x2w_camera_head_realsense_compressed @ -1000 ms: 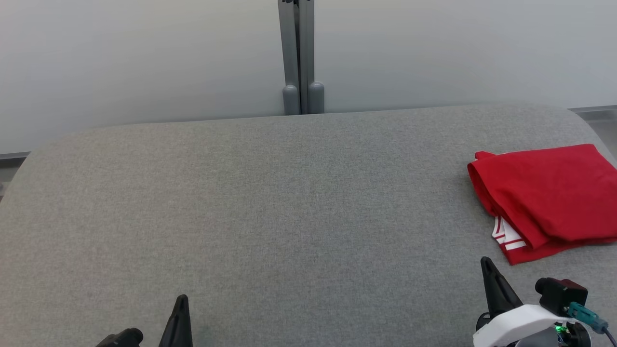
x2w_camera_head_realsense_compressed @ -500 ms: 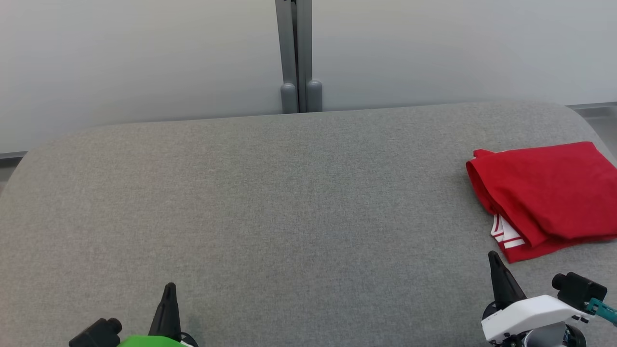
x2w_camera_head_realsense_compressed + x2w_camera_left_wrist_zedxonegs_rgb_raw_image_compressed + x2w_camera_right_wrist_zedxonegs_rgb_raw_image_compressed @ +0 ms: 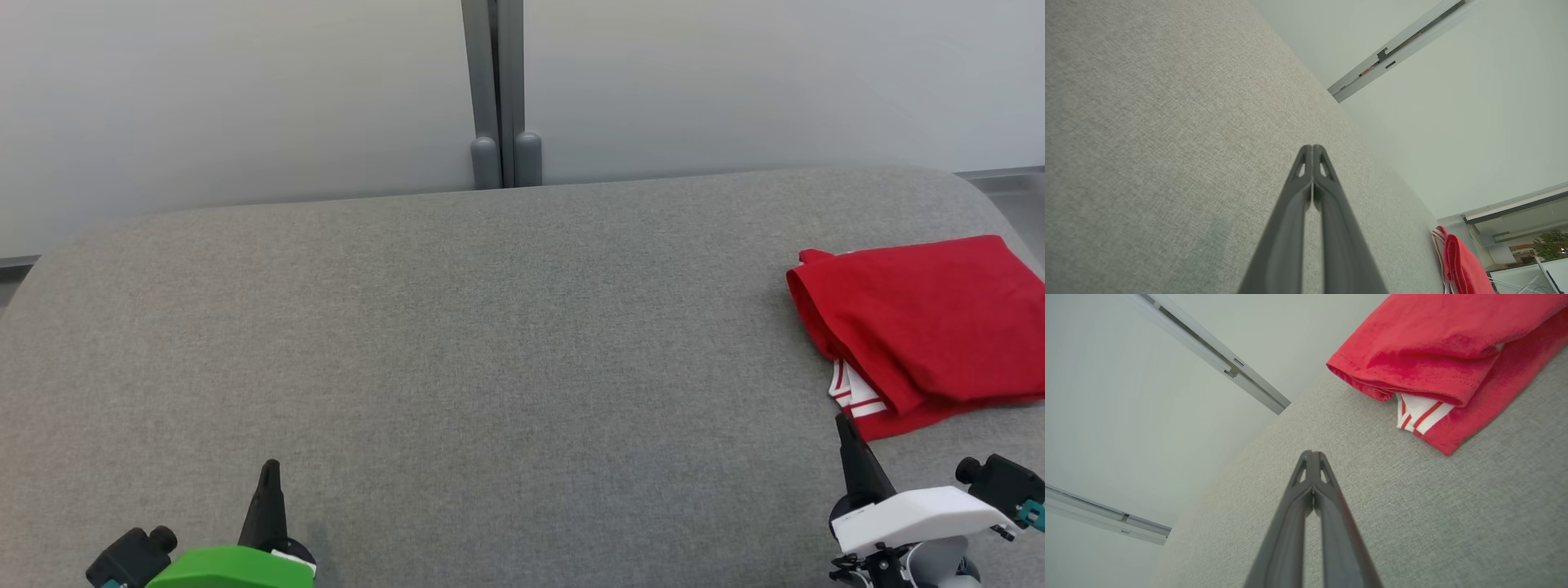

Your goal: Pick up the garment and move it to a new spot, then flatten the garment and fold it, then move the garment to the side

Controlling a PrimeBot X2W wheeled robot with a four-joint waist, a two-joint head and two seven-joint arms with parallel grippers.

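Grippers since a second ago: left gripper (image 3: 269, 478) and right gripper (image 3: 847, 433) both reach farther up the head view, and a green cover (image 3: 233, 567) now shows behind the left one; the whole picture has also slid a little, so part of this is camera motion
Table (image 3: 490, 327): grey fabric-covered top, stretching from the near edge to the pale far wall
Garment (image 3: 922, 318): red, folded into a compact stack at the far right of the table, running off the right edge of the head view; white striped trim (image 3: 851, 396) peeps out at its near left corner
Right gripper: fingers pressed together on nothing, tip just short of the garment's near corner, apart from it in the right wrist view
Left gripper: fingers likewise closed and empty, over the table's near left, well apart from the garment
Progress: judging by how things lie, the pick-up, flattening, folding and move aside all look done; little seems left beyond drawing the arms back
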